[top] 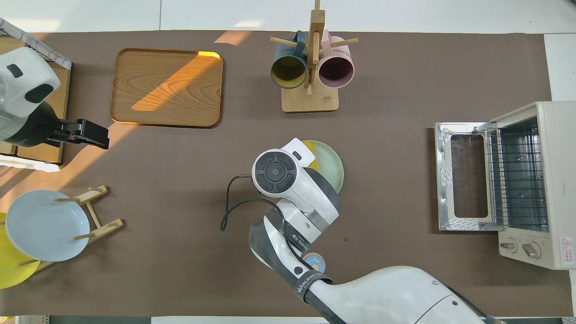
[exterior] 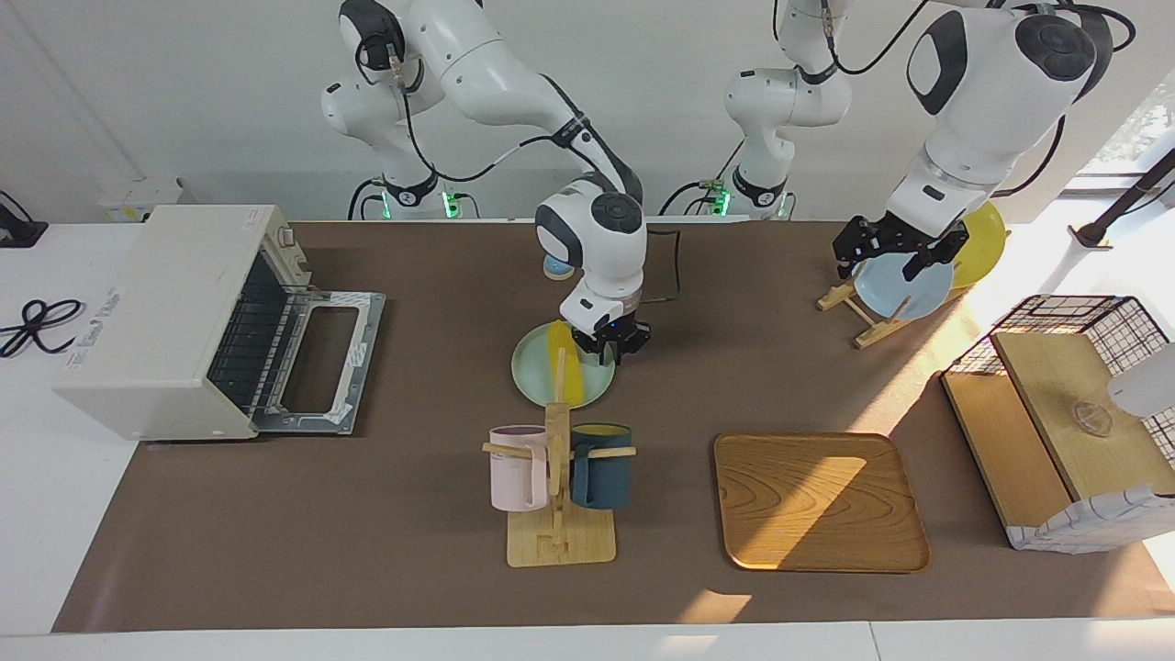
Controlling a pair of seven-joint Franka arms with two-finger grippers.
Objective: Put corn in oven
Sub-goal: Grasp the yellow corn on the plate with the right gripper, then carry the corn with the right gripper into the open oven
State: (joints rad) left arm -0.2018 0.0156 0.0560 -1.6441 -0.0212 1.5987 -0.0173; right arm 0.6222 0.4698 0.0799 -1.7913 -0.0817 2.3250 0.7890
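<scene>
The yellow corn (exterior: 565, 365) lies on a pale green plate (exterior: 532, 372) in the middle of the table; in the overhead view only its tip (top: 309, 154) shows by the plate (top: 332, 167). My right gripper (exterior: 609, 352) is low over the plate's edge, right beside the corn, fingers apart; in the overhead view the arm's hand hides it. The white oven (exterior: 151, 317) stands at the right arm's end of the table with its door folded down open (top: 465, 182) and its wire rack showing. My left gripper (exterior: 881, 264) waits open high above the table between the plate rack and the wooden tray.
A mug rack (exterior: 558, 477) with a pink and a dark blue mug stands farther from the robots than the plate. Beside it lies a wooden tray (exterior: 820, 500). A plate rack holds a blue plate (exterior: 904, 286) and a yellow plate (exterior: 984, 240). A wooden box with wire basket (exterior: 1065, 413) sits at the left arm's end.
</scene>
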